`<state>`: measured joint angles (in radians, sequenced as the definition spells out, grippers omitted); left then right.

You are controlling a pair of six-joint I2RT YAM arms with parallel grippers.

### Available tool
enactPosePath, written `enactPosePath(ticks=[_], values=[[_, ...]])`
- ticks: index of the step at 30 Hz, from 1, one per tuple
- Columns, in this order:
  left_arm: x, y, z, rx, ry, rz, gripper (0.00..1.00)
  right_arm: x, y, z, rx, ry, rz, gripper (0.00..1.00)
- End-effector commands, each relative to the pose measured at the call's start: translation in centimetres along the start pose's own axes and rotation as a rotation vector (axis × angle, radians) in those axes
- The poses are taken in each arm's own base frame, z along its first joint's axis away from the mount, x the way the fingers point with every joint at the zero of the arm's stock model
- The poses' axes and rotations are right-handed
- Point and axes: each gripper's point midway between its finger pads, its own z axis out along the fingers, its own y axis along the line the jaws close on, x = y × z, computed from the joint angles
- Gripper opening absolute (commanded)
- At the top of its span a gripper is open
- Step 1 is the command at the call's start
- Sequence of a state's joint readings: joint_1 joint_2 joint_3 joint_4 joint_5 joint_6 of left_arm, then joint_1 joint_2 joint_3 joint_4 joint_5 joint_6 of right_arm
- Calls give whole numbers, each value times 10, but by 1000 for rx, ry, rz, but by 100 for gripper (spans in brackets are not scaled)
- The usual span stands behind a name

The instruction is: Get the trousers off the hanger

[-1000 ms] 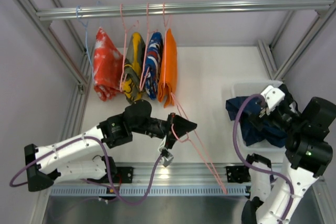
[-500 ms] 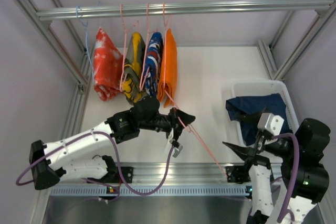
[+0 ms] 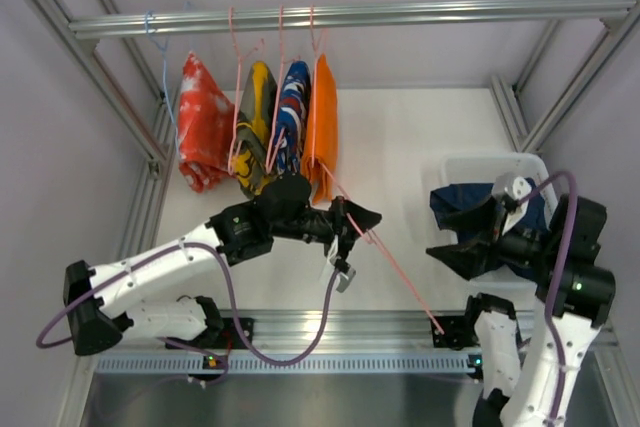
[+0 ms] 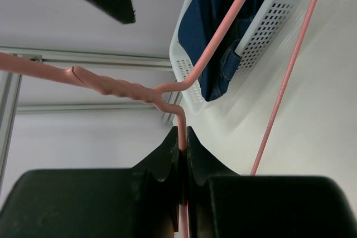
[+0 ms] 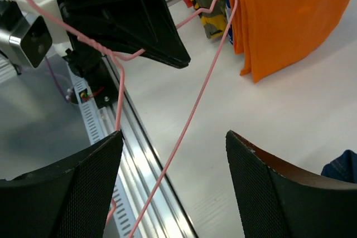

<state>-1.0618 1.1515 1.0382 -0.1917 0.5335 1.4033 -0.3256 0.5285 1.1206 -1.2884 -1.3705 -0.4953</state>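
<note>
The trousers (image 3: 452,203) lie in the white basket (image 3: 480,161) at right, off the hanger (image 4: 120,87) that my left gripper (image 4: 183,137) pinches, my right gripper (image 5: 174,137) spread empty; its wire could snag the orange garment (image 5: 284,20).

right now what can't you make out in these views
- trousers: top view, right arm covers much of them in the basket
- hanger hook: left wrist view, runs off the left edge
- trousers again: right wrist view, only a sliver at the right edge
</note>
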Motion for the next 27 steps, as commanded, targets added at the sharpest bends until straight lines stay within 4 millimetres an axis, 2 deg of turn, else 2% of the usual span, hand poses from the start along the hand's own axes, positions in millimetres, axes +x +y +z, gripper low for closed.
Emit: enactPosePath(ticks=[1,3,4,6,7,9,10,12,13,17,21,23,27], values=[[-4,13,4,-11,-32,14,0,-29,-14,1,-50,10,-26,73],[2,12,7,-4,-17,11,0,-31,-12,2,-85,24,-7,73],[7,10,10,4,-8,4,0,-33,-3,2,-123,35,-19,73],[13,14,13,0,-1,-6,0,-30,-5,4,-148,79,-3,73],[17,17,16,0,0,-7,0,-26,2,7,-199,106,-9,73],[19,24,19,-17,-6,-9,0,-20,-6,11,-168,154,-20,73],[20,28,23,-19,-11,-9,0,-17,4,13,-220,176,-42,73],[22,32,26,-21,-13,-8,0,-13,1,17,-215,224,-49,74],[24,32,30,-17,-16,-10,0,-9,9,19,-258,247,-56,74],[21,44,33,-38,-33,-3,0,-4,5,27,-223,281,-58,72],[16,48,32,-41,-54,1,0,5,-11,42,-168,304,-50,72],[13,47,30,-34,-59,-2,0,2,-17,50,-148,294,-49,72],[13,51,28,-38,-57,5,0,-1,-13,61,-187,301,-46,72]])
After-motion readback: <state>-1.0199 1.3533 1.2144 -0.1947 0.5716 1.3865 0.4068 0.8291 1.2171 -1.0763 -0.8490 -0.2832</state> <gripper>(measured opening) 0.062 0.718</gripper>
